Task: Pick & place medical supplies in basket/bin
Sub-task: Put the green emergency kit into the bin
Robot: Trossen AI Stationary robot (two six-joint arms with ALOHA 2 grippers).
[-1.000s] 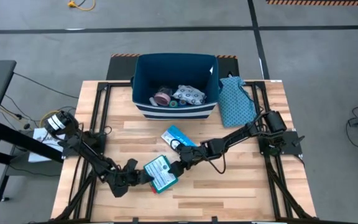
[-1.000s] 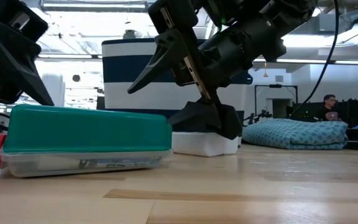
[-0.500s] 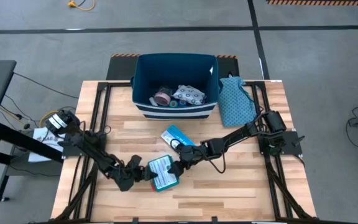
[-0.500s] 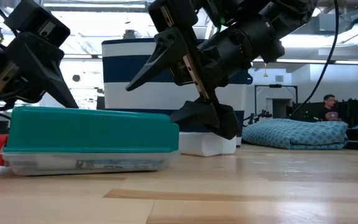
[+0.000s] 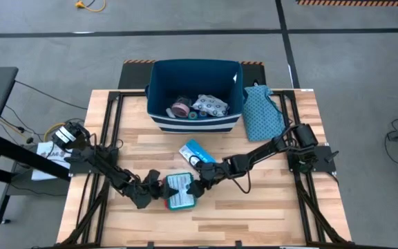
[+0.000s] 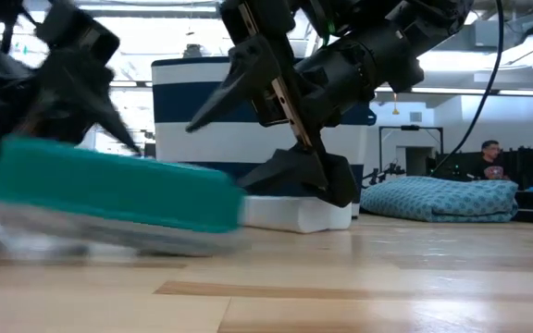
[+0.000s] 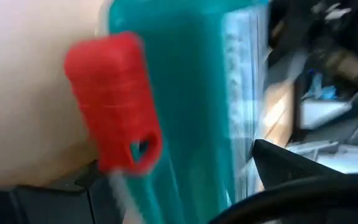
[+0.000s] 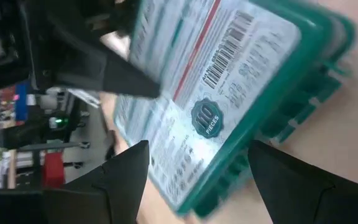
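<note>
The teal flat box (image 5: 180, 191) with a red latch (image 7: 114, 99) lies on the table between my two grippers. My left gripper (image 5: 156, 189) is at its left side, open, with the latch end between the spread fingers. My right gripper (image 5: 197, 185) stands open at the box's right side, and in its wrist view the labelled lid (image 8: 222, 87) fills the space ahead. A light-blue packet (image 5: 197, 151) lies flat just beyond. The navy bin (image 5: 159, 90) at the far edge holds a pink roll (image 5: 181, 107), a white patterned pouch (image 5: 209, 104) and a green tape roll (image 5: 193, 115). My left gripper meets the teal box at its latch end (image 7: 166, 143), slanting down from the table's left. That end stands between the spread fingers, one finger (image 6: 100, 102) over the lid; the other is hidden behind the box. The box stays on the table. My right gripper: I cannot tell whether it touches the box.
A teal dotted cloth (image 5: 262, 114) lies at the far right, next to the bin. Bare wood runs along the near edge and to the right of the box. A person (image 6: 490, 157) sits far off in the room beyond the table.
My left gripper has swung toward the table's right and a little toward the far edge, rolling as it went, and has reached further over the box. The box has turned on the table roughly in place; its long side now runs more nearly from near to far.
</note>
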